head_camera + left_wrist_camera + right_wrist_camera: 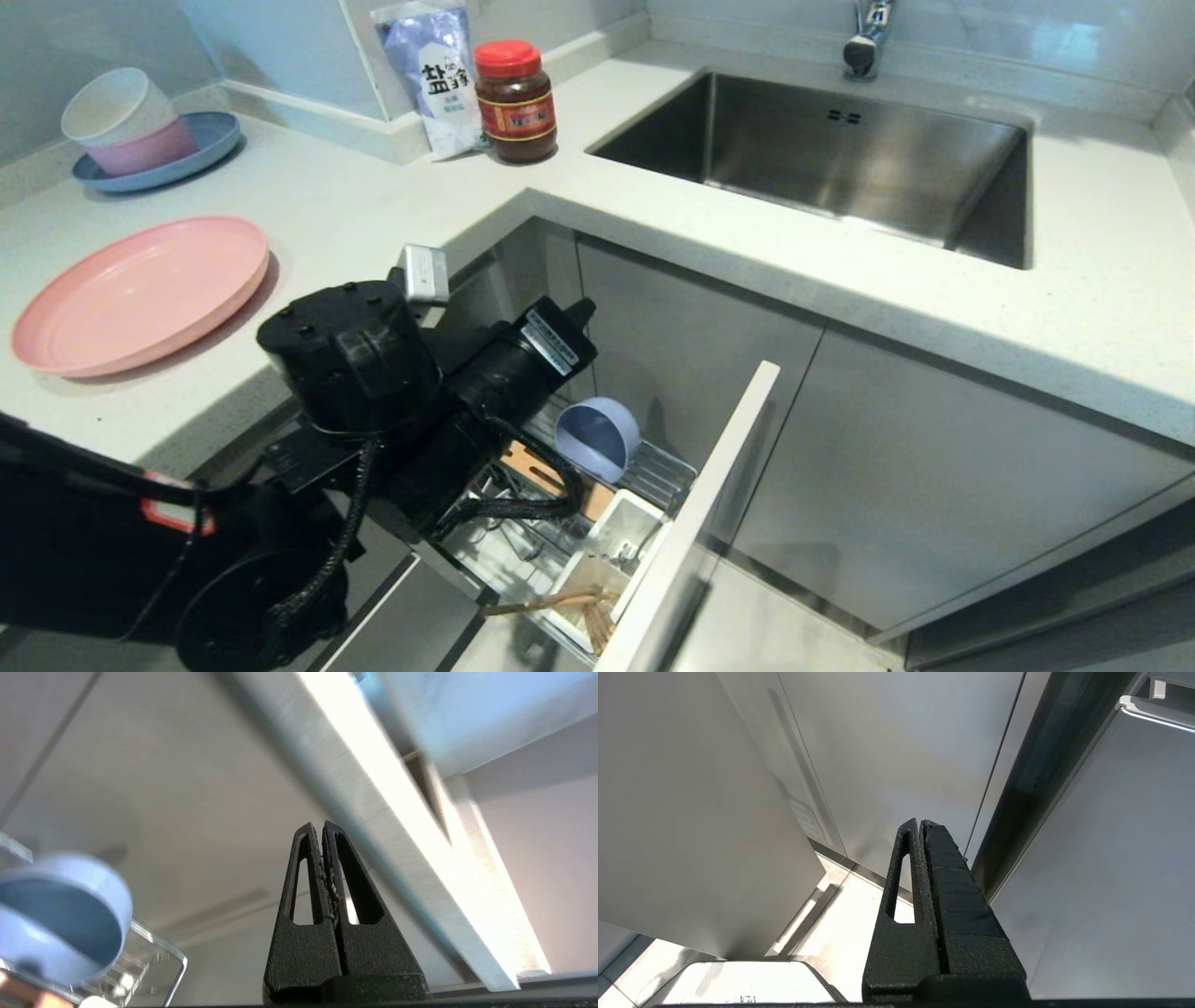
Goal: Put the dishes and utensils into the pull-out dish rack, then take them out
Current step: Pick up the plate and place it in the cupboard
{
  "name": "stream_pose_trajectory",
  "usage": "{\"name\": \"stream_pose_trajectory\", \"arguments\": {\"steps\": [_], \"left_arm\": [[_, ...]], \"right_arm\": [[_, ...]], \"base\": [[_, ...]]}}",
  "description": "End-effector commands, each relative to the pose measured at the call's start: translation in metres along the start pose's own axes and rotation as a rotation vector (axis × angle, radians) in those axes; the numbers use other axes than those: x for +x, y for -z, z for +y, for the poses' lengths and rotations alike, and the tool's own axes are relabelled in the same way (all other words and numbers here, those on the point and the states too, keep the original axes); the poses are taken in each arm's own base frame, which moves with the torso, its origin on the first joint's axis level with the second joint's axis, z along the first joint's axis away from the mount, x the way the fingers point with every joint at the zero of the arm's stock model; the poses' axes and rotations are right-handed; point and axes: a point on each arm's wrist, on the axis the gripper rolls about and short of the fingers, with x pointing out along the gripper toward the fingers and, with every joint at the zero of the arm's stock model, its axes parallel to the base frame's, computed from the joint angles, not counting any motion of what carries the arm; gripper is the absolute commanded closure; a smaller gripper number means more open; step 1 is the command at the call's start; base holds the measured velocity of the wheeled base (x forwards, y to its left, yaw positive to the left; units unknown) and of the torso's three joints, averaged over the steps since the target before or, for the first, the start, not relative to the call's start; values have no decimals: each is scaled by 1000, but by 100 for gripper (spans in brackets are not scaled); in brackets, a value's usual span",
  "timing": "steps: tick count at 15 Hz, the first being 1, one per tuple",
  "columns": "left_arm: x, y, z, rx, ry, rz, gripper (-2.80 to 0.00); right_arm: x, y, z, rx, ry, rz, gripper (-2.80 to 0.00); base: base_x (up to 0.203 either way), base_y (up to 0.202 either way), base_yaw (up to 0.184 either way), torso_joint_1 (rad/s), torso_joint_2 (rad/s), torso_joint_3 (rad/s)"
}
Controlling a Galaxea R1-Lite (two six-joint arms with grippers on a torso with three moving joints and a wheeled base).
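The pull-out dish rack stands open below the counter, behind its narrow front panel. The blue-grey bowl leans on its side among the wires at the back of the rack. It also shows in the left wrist view as the bowl. Wooden chopsticks lie across the white cutlery cup. The pink plate lies flat on the counter to the left. My left arm reaches over the rack and hides all but the tips of its own fingers. My left gripper is shut on nothing and points nearly level toward the cabinet fronts below the counter. My right gripper is shut and parked low by cabinet doors.
Stacked cream and pink bowls sit on a blue plate at the counter's back left. A salt bag and a red-lidded jar stand in the corner. The steel sink lies to the right. The counter edge runs close above my left fingers.
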Motion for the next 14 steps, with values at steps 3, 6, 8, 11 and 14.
{"name": "stream_pose_trajectory", "arguments": {"steps": [3,6,8,11,14], "left_arm": [[-46,-54,-32,136,19,-33,0],[-55,-83,-42,305,-146,-93,0],[-54,-94,-43,380,-259,-119,0],[-57,-131,-36,421,-472,-174,0],[-66,-167,-23,447,-642,-224,0]], "right_arm": [[0,0,0,0,1,-2,0],[0,0,0,0,1,-2,0],[0,1,0,0,1,-3,0],[0,0,0,0,-1,-3,0],[0,1,0,0,0,-2,0]], "base": [[0,0,0,0,0,0],[0,0,0,0,0,0],[0,0,0,0,0,0],[0,0,0,0,0,0],[0,0,0,0,0,0]]}}
